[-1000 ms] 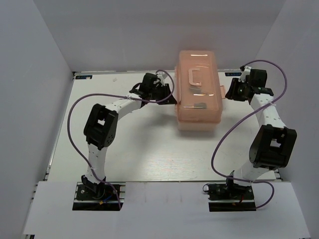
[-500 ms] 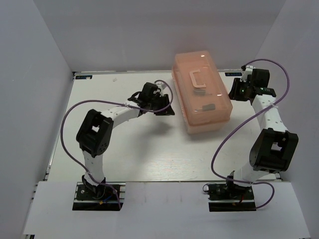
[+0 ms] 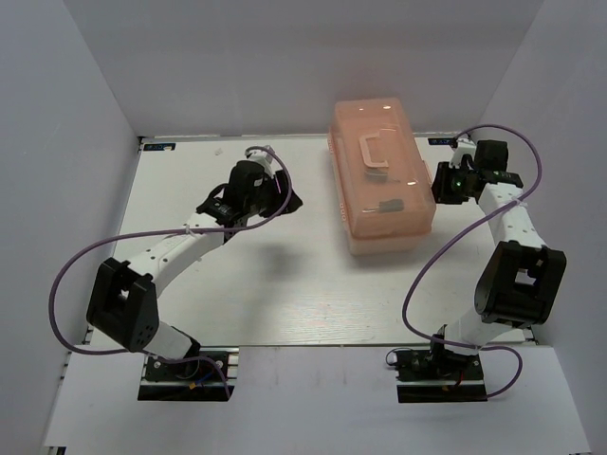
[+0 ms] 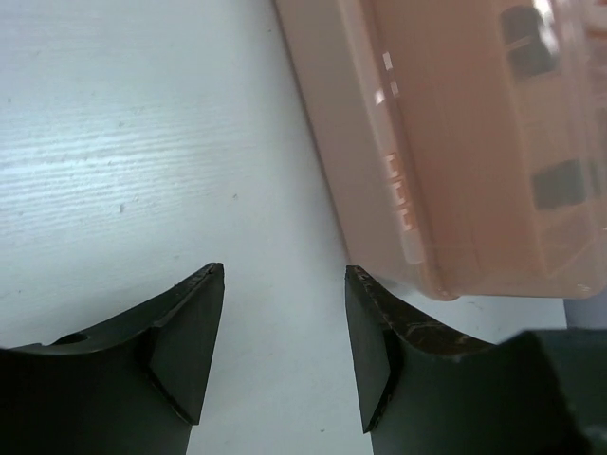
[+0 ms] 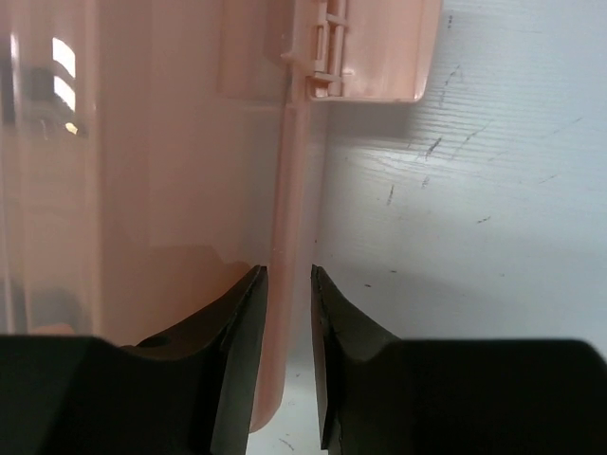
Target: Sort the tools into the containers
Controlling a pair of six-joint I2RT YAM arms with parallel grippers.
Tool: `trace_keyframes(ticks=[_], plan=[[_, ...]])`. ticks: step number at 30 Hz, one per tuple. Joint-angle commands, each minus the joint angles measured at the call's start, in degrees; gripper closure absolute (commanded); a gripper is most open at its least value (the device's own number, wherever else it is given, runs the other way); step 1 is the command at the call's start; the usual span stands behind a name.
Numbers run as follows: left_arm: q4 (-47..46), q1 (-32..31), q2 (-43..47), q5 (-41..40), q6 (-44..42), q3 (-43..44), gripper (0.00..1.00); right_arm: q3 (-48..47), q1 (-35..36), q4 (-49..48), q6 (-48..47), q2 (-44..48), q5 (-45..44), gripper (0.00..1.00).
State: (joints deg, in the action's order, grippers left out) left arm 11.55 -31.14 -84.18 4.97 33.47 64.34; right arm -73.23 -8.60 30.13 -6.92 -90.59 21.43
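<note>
White tabletop (image 3: 285, 284) carries the shut salmon-pink toolbox (image 3: 384, 213) at far centre-right in the top view. The left gripper (image 3: 287, 201) is well apart on its left, and the right gripper (image 3: 440, 185) is against its right side. Left wrist view: fingers (image 4: 180, 332) spread wide above the tabletop, holding nothing, toolbox just ahead to the right. Right wrist view: fingers (image 5: 242, 332) nearly closed, pinching the toolbox's thin side rim.
</note>
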Motion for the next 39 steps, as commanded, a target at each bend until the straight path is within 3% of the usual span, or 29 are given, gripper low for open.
trace_keyframes(ticks=[1,12,20,22,24,25,26,28,33,39], plan=[[0.58,0.55,-0.11,-0.67,-0.25,-2.81,0.36,-0.16,0.69,1.34,0.24,1.55,6.93,0.68],[0.05,0.55,-0.11,0.92,-0.25,-4.39,0.36,0.11,1.22,4.23,-1.26,0.24,17.51,0.70],[1.19,1.08,0.94,-0.23,-1.39,-4.92,0.36,2.20,1.57,0.21,0.06,3.73,-7.85,0.68],[2.51,1.08,1.56,-0.93,-2.18,-4.92,0.36,3.88,1.48,-0.77,-0.81,6.80,-13.76,0.62],[4.69,1.08,2.43,-2.85,-4.63,-4.92,0.34,5.73,1.39,-2.18,-3.18,12.23,-13.18,0.54],[5.67,1.08,3.66,-3.56,-5.60,-4.92,0.31,6.86,1.31,-2.01,-4.41,13.41,-12.04,0.31],[6.63,1.08,4.46,-4.26,-6.74,-4.92,0.21,8.61,1.31,-1.74,-5.12,15.07,-11.33,0.10],[8.21,1.08,7.00,-4.27,-12.36,-5.44,0.00,12.75,1.57,-4.63,-1.55,21.84,-12.12,0.09],[11.47,1.08,14.29,-5.49,-21.42,-8.78,0.00,20.22,1.39,-1.22,4.54,32.99,-3.01,0.09],[12.88,1.08,24.40,-7.34,-25.83,-14.05,0.00,31.99,1.31,-3.14,5.86,46.88,4.75,0.09]])
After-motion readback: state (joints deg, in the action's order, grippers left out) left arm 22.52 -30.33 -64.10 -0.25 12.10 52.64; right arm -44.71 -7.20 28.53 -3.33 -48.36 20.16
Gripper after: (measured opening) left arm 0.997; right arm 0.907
